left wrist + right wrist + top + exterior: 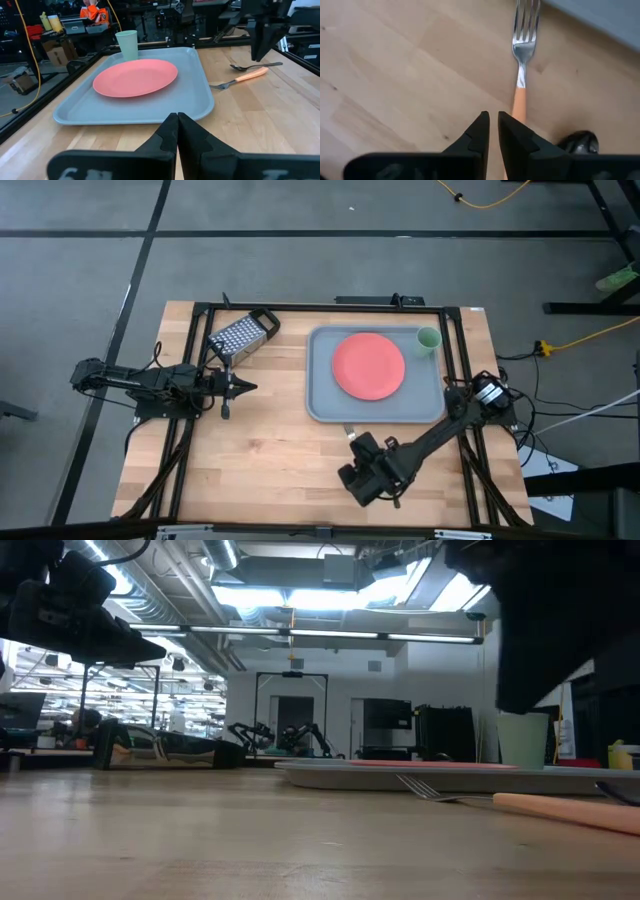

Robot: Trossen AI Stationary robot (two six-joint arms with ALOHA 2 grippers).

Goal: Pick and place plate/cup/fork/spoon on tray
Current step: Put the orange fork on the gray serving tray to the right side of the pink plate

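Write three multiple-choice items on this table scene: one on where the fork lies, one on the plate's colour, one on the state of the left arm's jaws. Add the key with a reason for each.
1. Where does the fork lie?
A. on the tray
B. on the bare wood beside the tray
C. inside the cup

2. What colour is the plate on the tray?
A. coral red
B. white
C. dark blue

3. How do the jaws of the left gripper stand?
A. wide open
C. shut on the spoon
B. shut, holding nothing

Key:
1 B: the left wrist view shows the fork on the wood next to the spoon, off the tray's rim.
2 A: the high view shows a coral-red disc beside the green cup.
3 B: its two dark fingers meet with nothing between them.
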